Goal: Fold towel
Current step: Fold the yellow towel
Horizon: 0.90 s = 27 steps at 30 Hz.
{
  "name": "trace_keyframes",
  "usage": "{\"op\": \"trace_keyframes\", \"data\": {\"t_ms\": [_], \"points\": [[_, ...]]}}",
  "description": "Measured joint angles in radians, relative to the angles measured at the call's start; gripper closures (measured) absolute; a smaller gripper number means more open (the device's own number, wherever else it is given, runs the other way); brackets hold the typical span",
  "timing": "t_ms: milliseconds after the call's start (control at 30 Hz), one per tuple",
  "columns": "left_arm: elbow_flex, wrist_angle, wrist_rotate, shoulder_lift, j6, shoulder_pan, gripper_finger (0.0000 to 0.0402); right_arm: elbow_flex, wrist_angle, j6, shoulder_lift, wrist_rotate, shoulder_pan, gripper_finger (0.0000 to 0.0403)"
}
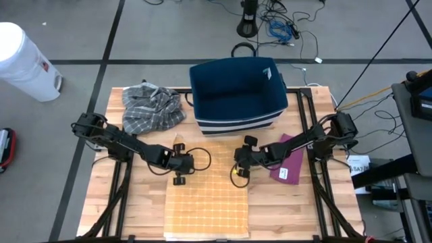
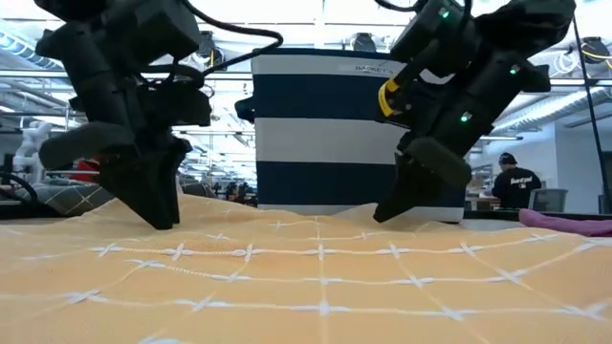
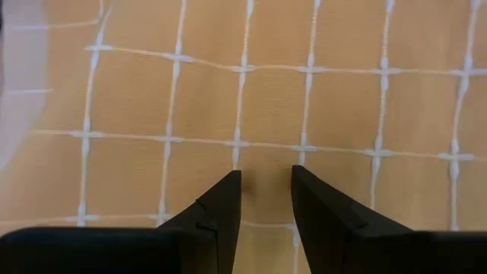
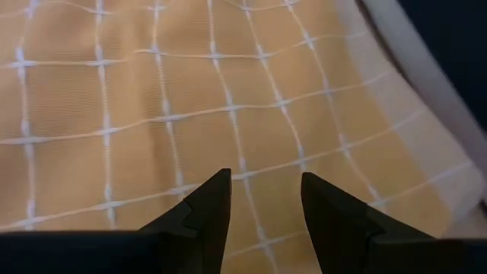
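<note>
1. Your wooden tabletop is carrying the orange towel spread near-centre.
2. Your left gripper and right gripper, fingers apart, are poising over its far corners, likely for pinching.

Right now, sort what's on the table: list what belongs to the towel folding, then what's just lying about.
Part of the job:
- orange grid towel, spread flat
- left gripper, at the towel's far left corner, fingers apart
- right gripper, at its far right corner, fingers apart

Lying about:
- navy striped basket
- crumpled grey plaid cloth
- purple cloth
</note>
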<state>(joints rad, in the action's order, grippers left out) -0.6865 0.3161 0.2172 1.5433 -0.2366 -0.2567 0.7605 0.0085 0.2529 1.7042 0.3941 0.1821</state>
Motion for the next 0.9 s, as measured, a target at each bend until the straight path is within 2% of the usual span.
{"op": "trace_keyframes", "data": {"t_ms": [200,300,467,633,900], "points": [[0.000,0.016,0.004,-0.013,-0.025,0.010,0.0280,0.000,-0.026,0.012,-0.013,-0.002,-0.018,0.0255],[-0.011,0.038,0.019,-0.028,-0.046,-0.031,0.0280,0.000,-0.029,0.018,-0.051,-0.006,0.038,0.0255],[-0.043,0.043,0.100,-0.095,-0.042,-0.106,0.0280,0.001,-0.007,-0.009,-0.142,-0.013,0.140,0.0255],[-0.053,0.004,-0.005,-0.137,-0.051,-0.209,0.0280,0.002,0.020,0.081,-0.168,-0.167,0.232,0.0255],[-0.052,0.005,-0.014,-0.129,-0.185,-0.382,0.0280,0.001,0.104,0.177,-0.149,-0.157,0.365,0.0255]]}}
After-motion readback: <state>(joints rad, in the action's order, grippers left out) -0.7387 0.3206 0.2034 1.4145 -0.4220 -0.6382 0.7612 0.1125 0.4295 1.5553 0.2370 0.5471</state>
